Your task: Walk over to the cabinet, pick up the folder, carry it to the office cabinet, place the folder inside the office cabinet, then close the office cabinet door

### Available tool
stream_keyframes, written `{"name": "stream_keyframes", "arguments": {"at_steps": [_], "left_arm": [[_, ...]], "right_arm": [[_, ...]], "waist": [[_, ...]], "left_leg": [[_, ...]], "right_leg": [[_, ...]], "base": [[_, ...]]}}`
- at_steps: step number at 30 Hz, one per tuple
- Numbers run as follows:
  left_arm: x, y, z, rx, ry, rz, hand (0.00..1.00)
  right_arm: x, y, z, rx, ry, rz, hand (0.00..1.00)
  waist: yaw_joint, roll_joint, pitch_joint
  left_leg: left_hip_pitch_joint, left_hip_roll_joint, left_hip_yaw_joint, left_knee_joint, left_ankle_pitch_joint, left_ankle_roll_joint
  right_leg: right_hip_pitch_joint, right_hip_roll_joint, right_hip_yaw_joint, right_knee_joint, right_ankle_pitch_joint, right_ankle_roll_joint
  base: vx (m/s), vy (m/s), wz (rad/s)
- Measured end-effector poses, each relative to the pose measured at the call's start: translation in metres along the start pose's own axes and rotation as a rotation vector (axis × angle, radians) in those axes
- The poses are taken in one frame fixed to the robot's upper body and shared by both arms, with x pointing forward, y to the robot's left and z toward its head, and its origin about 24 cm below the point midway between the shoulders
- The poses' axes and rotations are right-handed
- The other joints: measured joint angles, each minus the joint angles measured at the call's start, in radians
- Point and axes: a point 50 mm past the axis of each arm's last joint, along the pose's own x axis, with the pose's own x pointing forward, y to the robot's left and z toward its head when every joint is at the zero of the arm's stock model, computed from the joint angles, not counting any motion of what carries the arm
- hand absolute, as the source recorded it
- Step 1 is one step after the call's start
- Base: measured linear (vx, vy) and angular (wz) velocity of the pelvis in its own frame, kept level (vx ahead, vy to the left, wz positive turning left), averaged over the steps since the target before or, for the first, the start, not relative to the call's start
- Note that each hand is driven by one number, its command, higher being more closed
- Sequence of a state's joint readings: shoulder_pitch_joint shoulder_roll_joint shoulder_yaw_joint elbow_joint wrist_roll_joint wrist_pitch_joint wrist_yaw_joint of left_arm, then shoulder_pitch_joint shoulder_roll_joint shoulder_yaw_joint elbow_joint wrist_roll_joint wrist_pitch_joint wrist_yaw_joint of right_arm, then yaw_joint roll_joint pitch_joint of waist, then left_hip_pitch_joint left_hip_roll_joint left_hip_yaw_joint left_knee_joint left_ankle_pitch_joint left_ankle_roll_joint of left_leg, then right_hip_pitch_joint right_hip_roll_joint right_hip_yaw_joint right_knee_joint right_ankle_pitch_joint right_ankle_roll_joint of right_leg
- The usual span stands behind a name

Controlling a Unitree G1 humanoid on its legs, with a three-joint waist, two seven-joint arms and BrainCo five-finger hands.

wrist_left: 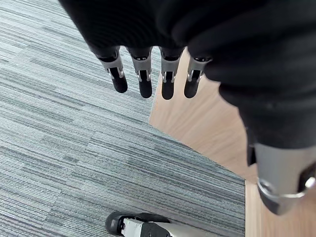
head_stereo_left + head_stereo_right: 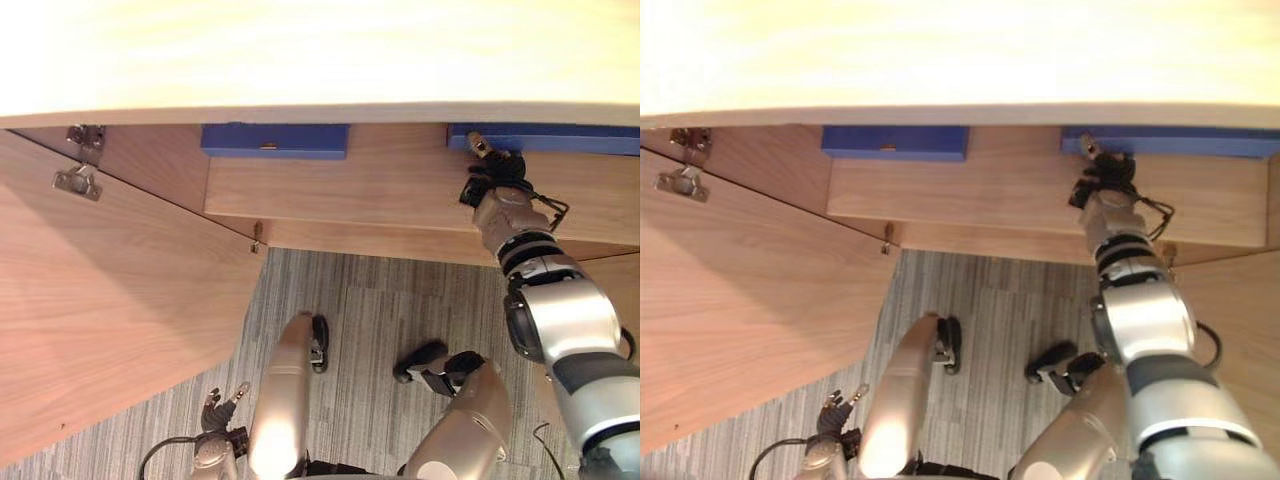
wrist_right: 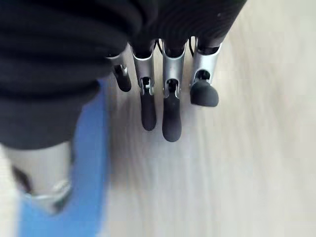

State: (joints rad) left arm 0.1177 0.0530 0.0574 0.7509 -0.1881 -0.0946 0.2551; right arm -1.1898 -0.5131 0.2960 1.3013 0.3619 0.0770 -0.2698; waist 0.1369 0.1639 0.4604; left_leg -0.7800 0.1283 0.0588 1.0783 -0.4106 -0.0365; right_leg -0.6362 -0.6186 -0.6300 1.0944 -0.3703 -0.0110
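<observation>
The left folder [image 2: 275, 140] and the right folder [image 2: 560, 138] are blue, the cabinet [image 2: 400, 190] and its door [image 2: 110, 300] light brown wood grain, the carpet [image 2: 370, 300] grey with fine darker stripes.

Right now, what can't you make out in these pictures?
- Left blue folder and right blue folder: eye views, cabinet top hides all but their near edges.
- Right hand contact with that folder: eye views, its own back covers most fingers.
- Door: eye views, left edge cuts it; left hand hangs nearby.

No legible text or labels
</observation>
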Motion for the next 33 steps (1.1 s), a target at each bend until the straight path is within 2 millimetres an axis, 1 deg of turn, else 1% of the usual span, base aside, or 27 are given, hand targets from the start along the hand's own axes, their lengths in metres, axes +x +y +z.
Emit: {"name": "stream_keyframes", "arguments": {"at_steps": [2,4,6,8,11,14,17,20,23,25,26,27,28,29,30,31,33], "left_arm": [[-0.001,0.002,0.003,0.023,-0.022,-0.037,0.00],[-0.003,0.001,0.004,0.055,-0.039,-0.085,0.00],[-0.003,0.001,0.003,0.065,-0.039,-0.116,0.00],[-0.004,0.002,0.003,0.071,-0.040,-0.138,0.00],[-0.005,0.002,0.004,0.079,-0.043,-0.168,0.00],[-0.005,0.002,0.003,0.083,-0.039,-0.190,0.00],[-0.005,0.002,0.003,0.091,-0.037,-0.204,0.00],[-0.005,0.003,0.003,0.090,-0.033,-0.204,0.00],[-0.004,0.002,0.005,0.087,-0.035,-0.206,0.00],[-0.002,0.004,0.008,0.095,-0.046,-0.215,0.00],[-0.002,0.004,0.008,0.097,-0.048,-0.216,0.00],[-0.002,0.005,0.009,0.100,-0.049,-0.218,0.00],[-0.002,0.006,0.009,0.103,-0.050,-0.218,0.00],[-0.001,0.007,0.009,0.107,-0.050,-0.217,0.00],[-0.001,0.008,0.009,0.112,-0.049,-0.216,0.00],[-0.001,0.010,0.008,0.119,-0.045,-0.213,0.00],[0.001,0.017,0.008,0.110,-0.039,-0.185,0.00]], "right_arm": [[0.001,-0.004,-0.002,-0.218,-0.026,0.039,0.00],[0.002,-0.009,-0.012,-0.465,-0.020,0.081,0.00],[0.002,-0.009,-0.019,-0.551,-0.011,0.115,0.00],[0.001,-0.009,-0.021,-0.606,-0.025,0.139,0.00],[0.002,-0.016,-0.023,-0.710,-0.034,0.176,0.00],[0.001,-0.020,-0.028,-0.771,-0.026,0.225,0.00],[0.000,-0.019,-0.034,-0.810,-0.010,0.268,0.00],[-0.001,-0.014,-0.037,-0.854,-0.005,0.321,0.00],[-0.007,-0.003,-0.055,-0.872,0.031,0.403,0.00],[-0.013,0.015,-0.068,-0.883,0.058,0.484,0.00],[-0.014,0.019,-0.069,-0.897,0.053,0.498,0.00],[-0.017,0.025,-0.072,-0.897,0.052,0.519,0.00],[-0.017,0.027,-0.073,-0.886,0.055,0.525,0.00],[-0.019,0.030,-0.078,-0.845,0.068,0.536,0.00],[-0.022,0.033,-0.087,-0.826,0.085,0.550,0.00],[-0.025,0.036,-0.093,-0.830,0.089,0.564,0.00],[-0.040,0.052,-0.118,-0.803,0.105,0.633,0.00]], "waist": [[-0.002,-0.008,0.002],[0.002,-0.010,0.002],[0.004,-0.012,0.001],[0.002,-0.014,0.001],[0.004,-0.021,-0.002],[0.011,-0.027,-0.003],[0.010,-0.033,-0.003],[0.011,-0.037,-0.004],[0.007,-0.042,-0.004],[0.003,-0.058,-0.006],[0.001,-0.061,-0.006],[-0.004,-0.067,-0.008],[-0.005,-0.070,-0.010],[-0.007,-0.076,-0.013],[-0.006,-0.086,-0.026],[-0.007,-0.095,-0.037],[-0.015,-0.137,-0.088]], "left_leg": [[0.007,0.001,-0.003,-0.018,0.012,-0.004],[0.026,0.000,-0.005,-0.040,0.022,-0.007],[0.032,0.003,-0.005,-0.054,0.029,-0.006],[0.032,0.006,-0.004,-0.062,0.035,-0.008],[0.033,0.006,-0.003,-0.077,0.046,-0.008],[0.049,0.016,0.007,-0.100,0.055,-0.005],[0.076,0.017,0.017,-0.143,0.074,-0.005],[0.114,0.024,0.037,-0.210,0.104,-0.007],[0.212,0.028,0.060,-0.329,0.151,-0.011],[0.323,0.029,0.093,-0.468,0.207,-0.013],[0.347,0.031,0.102,-0.504,0.221,-0.014],[0.389,0.035,0.116,-0.570,0.251,-0.018],[0.410,0.036,0.122,-0.603,0.266,-0.019],[0.454,0.042,0.136,-0.665,0.296,-0.024],[0.494,0.051,0.153,-0.724,0.319,-0.030],[0.510,0.054,0.158,-0.749,0.330,-0.035],[0.554,0.062,0.178,-0.824,0.356,-0.044]], "right_leg": [[0.010,0.007,-0.010,-0.014,0.004,-0.004],[0.030,0.012,-0.020,-0.030,0.007,-0.007],[0.034,0.019,-0.022,-0.043,0.012,-0.010],[0.034,0.025,-0.026,-0.052,0.017,-0.014],[0.034,0.030,-0.028,-0.067,0.027,-0.017],[0.044,0.051,-0.029,-0.101,0.047,-0.020],[0.061,0.069,-0.030,-0.145,0.069,-0.017],[0.082,0.100,-0.032,-0.218,0.107,-0.020],[0.161,0.148,-0.047,-0.342,0.163,-0.015],[0.239,0.204,-0.050,-0.482,0.225,-0.010],[0.256,0.222,-0.050,-0.520,0.242,-0.010],[0.286,0.256,-0.050,-0.594,0.277,-0.011],[0.301,0.273,-0.050,-0.632,0.295,-0.012],[0.337,0.312,-0.050,-0.712,0.333,-0.011],[0.373,0.356,-0.049,-0.798,0.373,-0.013],[0.389,0.378,-0.047,-0.838,0.392,-0.014],[0.438,0.447,-0.033,-0.989,0.462,-0.015]], "base": [[0.02,-0.062,0.03],[0.02,-0.065,0.05],[0.01,-0.045,-0.01],[0.01,-0.036,-0.03],[0.00,0.000,0.00],[0.01,0.003,-0.11],[0.03,0.000,-0.10],[0.05,-0.013,-0.16],[0.07,-0.035,-0.17],[0.08,-0.057,-0.29],[0.07,-0.057,-0.33],[0.06,-0.056,-0.28],[0.06,-0.062,-0.32],[0.07,-0.073,-0.35],[0.07,-0.088,-0.36],[0.08,-0.104,-0.35],[0.07,-0.095,-0.33]]}}
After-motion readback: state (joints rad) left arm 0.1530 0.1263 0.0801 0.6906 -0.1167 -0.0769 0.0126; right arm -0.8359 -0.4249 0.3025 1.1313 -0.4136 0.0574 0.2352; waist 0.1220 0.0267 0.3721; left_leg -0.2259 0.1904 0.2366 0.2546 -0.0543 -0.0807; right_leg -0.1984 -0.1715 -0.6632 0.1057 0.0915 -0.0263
